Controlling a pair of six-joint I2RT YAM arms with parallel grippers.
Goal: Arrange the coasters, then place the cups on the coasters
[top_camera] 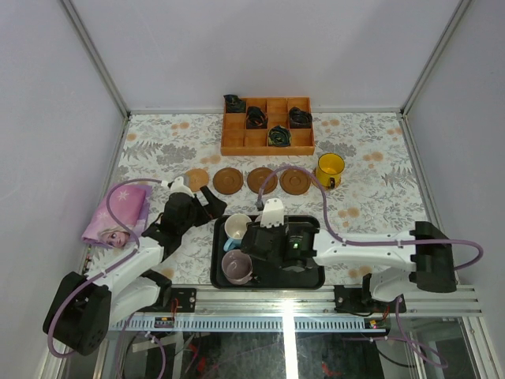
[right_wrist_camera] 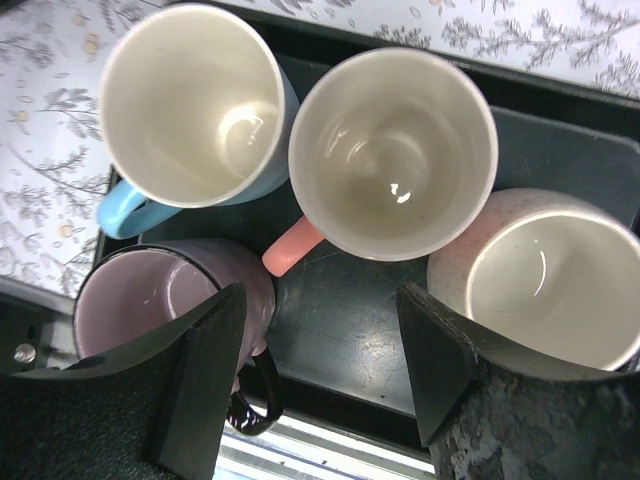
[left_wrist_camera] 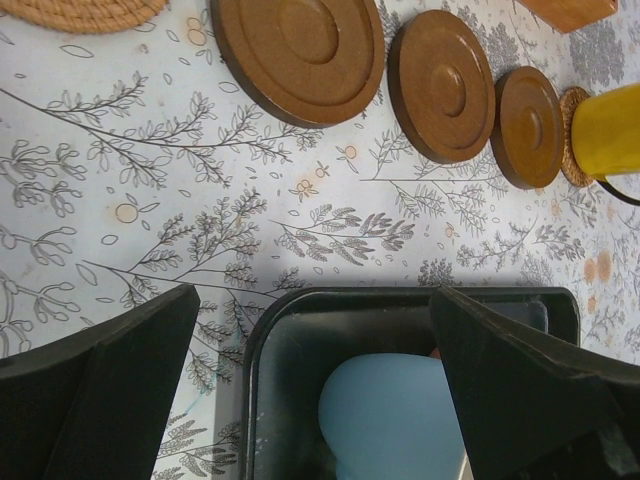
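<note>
A row on the table holds one tan woven coaster (top_camera: 196, 179) (left_wrist_camera: 80, 12) and three brown coasters (top_camera: 229, 180) (left_wrist_camera: 298, 50). At its right end the yellow cup (top_camera: 330, 168) (left_wrist_camera: 605, 130) stands on another woven coaster (left_wrist_camera: 573, 135). The black tray (top_camera: 316, 278) (left_wrist_camera: 400, 297) holds the light blue cup (right_wrist_camera: 190, 105) (left_wrist_camera: 395, 415), the pink cup (right_wrist_camera: 393, 150), the cream-white cup (right_wrist_camera: 545, 275) and the mauve cup (right_wrist_camera: 150, 300) (top_camera: 237, 267). My right gripper (right_wrist_camera: 325, 370) hangs open over the tray with bare tray floor and part of the mauve cup showing between its fingers, the left finger beside the mauve cup. My left gripper (left_wrist_camera: 315, 380) is wide open at the tray's far left corner.
An orange wooden grid box (top_camera: 268, 125) with dark bundles stands at the back behind the coasters. A pink printed cloth (top_camera: 118, 217) lies at the left, beside the left arm. The metal rail (top_camera: 316, 304) runs along the near edge.
</note>
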